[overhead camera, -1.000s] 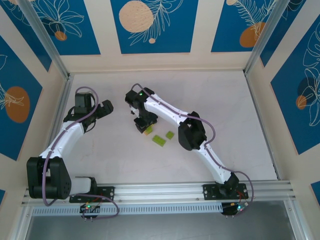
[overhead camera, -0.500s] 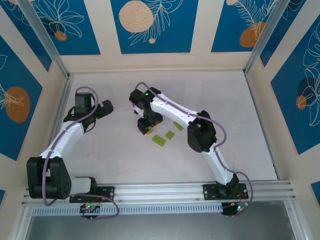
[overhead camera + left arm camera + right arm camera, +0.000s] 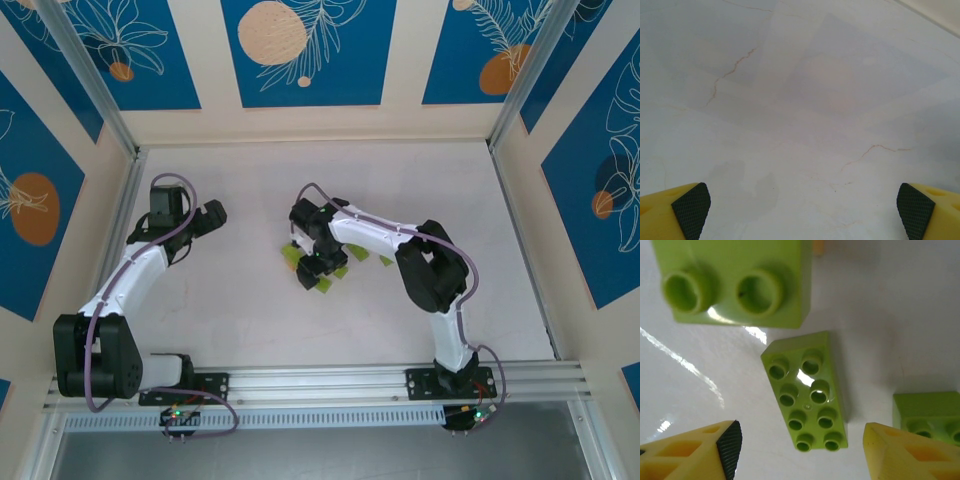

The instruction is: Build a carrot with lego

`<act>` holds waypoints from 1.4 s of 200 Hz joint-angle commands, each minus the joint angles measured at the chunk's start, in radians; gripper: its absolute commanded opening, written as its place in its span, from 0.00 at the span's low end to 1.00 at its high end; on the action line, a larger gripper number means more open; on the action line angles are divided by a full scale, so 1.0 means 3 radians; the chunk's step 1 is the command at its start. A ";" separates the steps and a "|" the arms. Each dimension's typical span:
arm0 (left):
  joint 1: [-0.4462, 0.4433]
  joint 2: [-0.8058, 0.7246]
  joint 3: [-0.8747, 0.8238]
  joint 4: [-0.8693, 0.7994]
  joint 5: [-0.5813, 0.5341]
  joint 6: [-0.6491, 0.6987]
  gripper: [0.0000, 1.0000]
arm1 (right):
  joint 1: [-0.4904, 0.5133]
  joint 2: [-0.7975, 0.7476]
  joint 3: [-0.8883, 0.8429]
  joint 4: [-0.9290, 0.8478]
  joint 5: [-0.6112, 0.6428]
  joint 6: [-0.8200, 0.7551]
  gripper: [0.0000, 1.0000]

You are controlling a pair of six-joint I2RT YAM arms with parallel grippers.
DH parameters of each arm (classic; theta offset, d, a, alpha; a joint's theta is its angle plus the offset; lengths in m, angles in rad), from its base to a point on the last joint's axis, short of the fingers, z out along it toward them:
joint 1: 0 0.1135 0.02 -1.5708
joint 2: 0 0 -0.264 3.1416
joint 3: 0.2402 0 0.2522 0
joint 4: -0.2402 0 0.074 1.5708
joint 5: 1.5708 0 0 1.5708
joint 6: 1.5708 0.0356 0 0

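Amid the lego (image 3: 322, 284), right pincer (image 3: 801, 445) parted astride a lime-green brick (image 3: 807, 390); left pincer (image 3: 800, 210) wide over open tabletop (image 3: 805, 100).

Lego bricks (image 3: 807, 392) lime green + one orange, glossy. Table (image 3: 805, 90) off-white w/ thin brown veins, marble-like. Gripper fingers (image 3: 685, 455) yellow, pads (image 3: 731, 446) black, crosshatched. Arms (image 3: 375, 235) white + black, cables (image 3: 170, 177) purple-grey. Walls (image 3: 400, 60) cream w/ blue panels, white leaf outlines, orange & cream circles.

Large lime brick (image 3: 735, 260) partly off-frame
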 commanded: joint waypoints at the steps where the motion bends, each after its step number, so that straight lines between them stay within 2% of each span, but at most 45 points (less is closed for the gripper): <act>1: 0.0047 -0.0052 0.0027 -0.0061 0.0052 -0.0022 0.98 | -0.0015 -0.0057 -0.0013 0.0244 -0.0206 -0.0017 0.66; 158: 0.0047 -0.0036 0.0016 -0.0059 0.0040 -0.0018 0.98 | 0.0050 0.0200 -0.0034 0.0122 0.0033 -0.0134 0.60; 222: 0.0047 -0.0037 0.0016 -0.0057 0.0045 -0.0020 0.98 | 0.0064 0.0190 -0.0056 0.0091 0.0093 -0.0113 0.48; 280: 0.0046 -0.0038 0.0011 -0.0056 0.0045 -0.0020 0.98 | 0.0067 0.0180 -0.0131 0.0076 0.0125 -0.0103 0.47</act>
